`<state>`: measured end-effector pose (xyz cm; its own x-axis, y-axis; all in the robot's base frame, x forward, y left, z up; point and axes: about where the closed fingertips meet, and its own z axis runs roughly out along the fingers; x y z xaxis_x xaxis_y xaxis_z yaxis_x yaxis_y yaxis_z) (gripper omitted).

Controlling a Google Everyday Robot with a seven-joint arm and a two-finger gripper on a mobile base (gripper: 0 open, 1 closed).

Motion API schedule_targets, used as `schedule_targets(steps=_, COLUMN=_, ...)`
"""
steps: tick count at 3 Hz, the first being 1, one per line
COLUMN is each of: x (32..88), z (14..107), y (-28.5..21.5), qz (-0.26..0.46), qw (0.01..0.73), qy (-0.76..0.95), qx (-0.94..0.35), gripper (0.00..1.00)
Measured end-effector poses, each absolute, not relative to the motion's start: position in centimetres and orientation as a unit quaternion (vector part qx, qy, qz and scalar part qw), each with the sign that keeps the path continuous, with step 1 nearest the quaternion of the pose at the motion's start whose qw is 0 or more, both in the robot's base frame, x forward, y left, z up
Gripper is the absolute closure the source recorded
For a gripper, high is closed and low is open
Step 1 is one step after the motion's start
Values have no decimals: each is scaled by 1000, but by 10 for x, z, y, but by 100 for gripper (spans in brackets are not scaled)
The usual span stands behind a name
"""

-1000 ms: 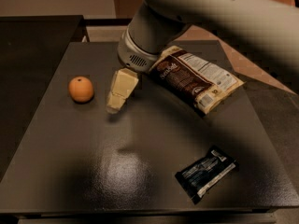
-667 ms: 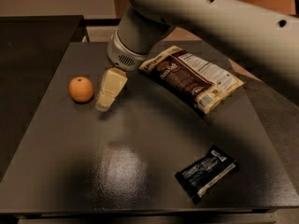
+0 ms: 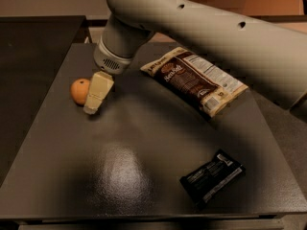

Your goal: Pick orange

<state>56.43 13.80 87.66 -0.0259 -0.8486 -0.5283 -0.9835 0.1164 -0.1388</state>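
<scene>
Near the left edge of the desk, the orange lay just beside the gripper; whether that was open or closed could not be told. You needed to centre over the fruit without rolling it away.

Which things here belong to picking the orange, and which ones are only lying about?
For the job:
orange, on the table
gripper, low, close beside the orange

Lying about:
snack bag
black bar
</scene>
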Motion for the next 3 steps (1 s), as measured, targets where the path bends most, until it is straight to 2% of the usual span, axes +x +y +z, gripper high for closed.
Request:
schedule_targets(steps=2, x=564, z=859, y=162, qz=146, qw=233, qy=714, qx=-644, gripper=0)
schedule_targets(steps=3, x=561, z=857, y=169, qz=150, qw=231, qy=714, qx=-644, gripper=18)
